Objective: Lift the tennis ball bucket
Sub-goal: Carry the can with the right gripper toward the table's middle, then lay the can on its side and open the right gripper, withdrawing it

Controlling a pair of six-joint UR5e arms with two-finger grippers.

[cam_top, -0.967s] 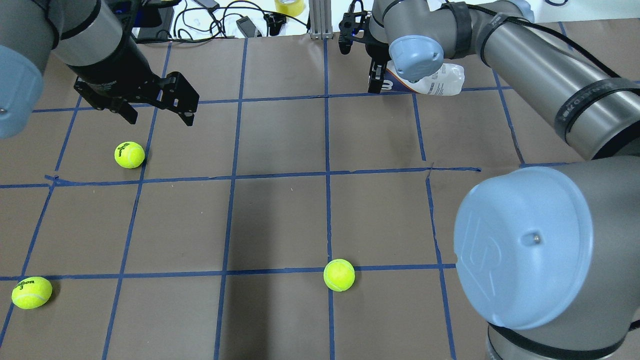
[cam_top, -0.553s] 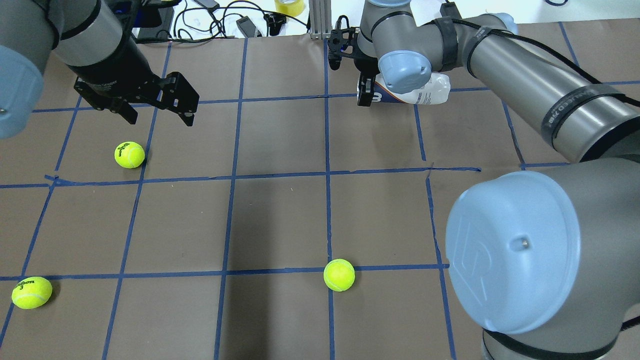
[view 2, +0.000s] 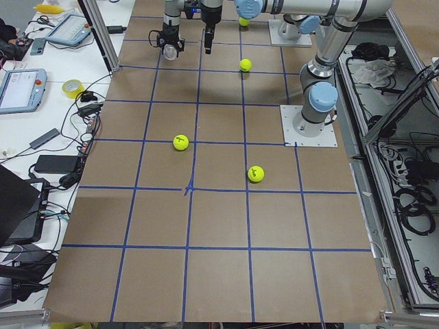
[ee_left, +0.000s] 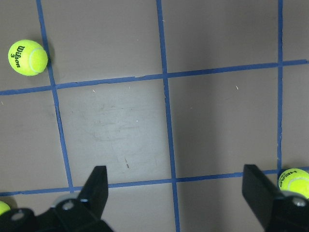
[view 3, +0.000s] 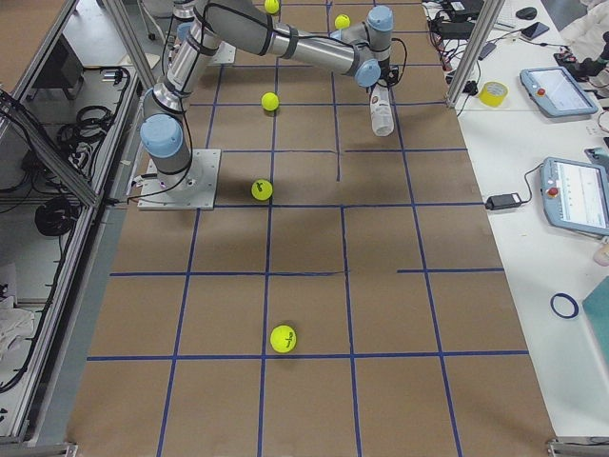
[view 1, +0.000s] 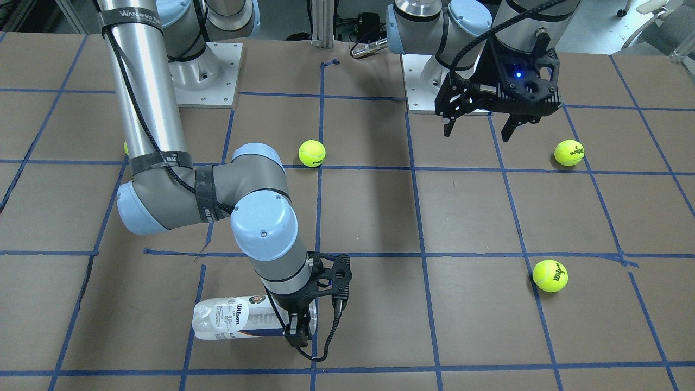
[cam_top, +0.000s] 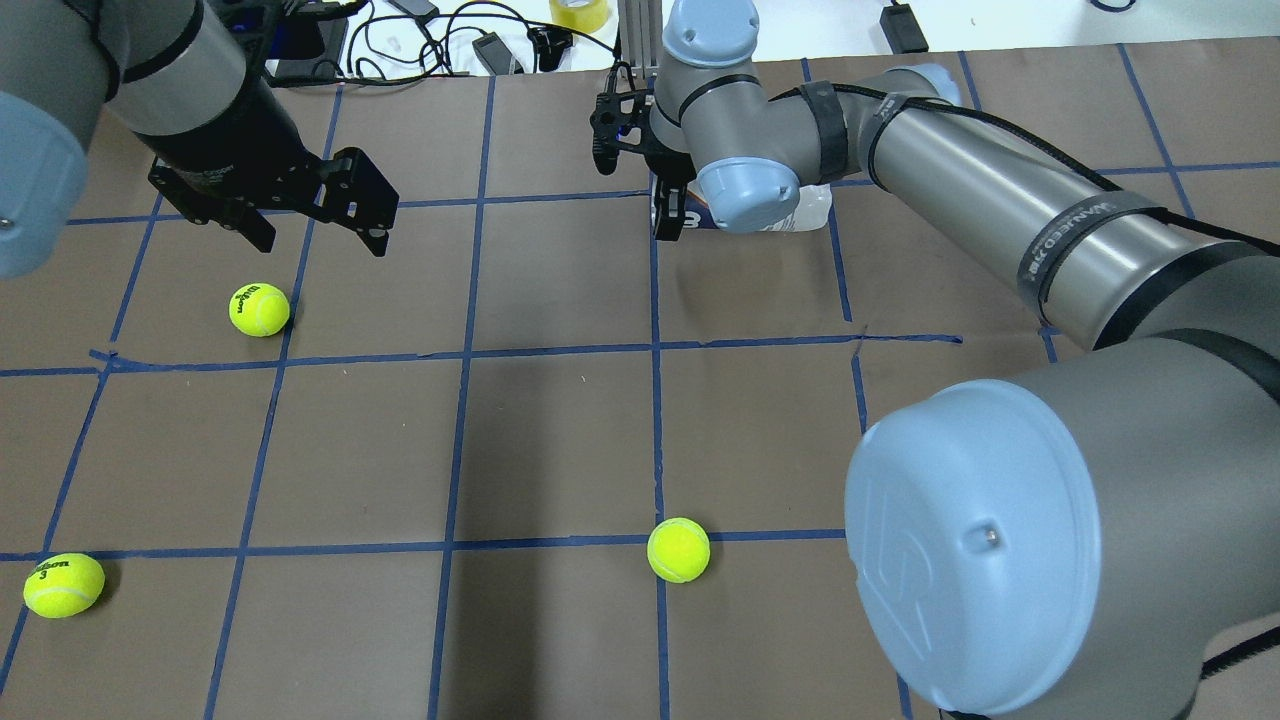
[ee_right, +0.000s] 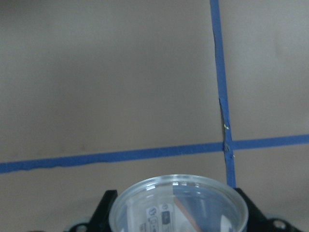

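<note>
One clear, Wilson-labelled tennis ball bucket (view 1: 228,320) lies horizontal.

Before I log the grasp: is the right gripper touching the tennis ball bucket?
Touching. Right wrist view: the right gripper pinches the tennis ball bucket at its rim.

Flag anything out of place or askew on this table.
The clear plastic tennis-ball can with the white and navy Wilson label is sideways, not upright, gripped near its open mouth by the right gripper. It looks empty, while yellow-green tennis balls sit scattered loose across the brown taped table.
</note>
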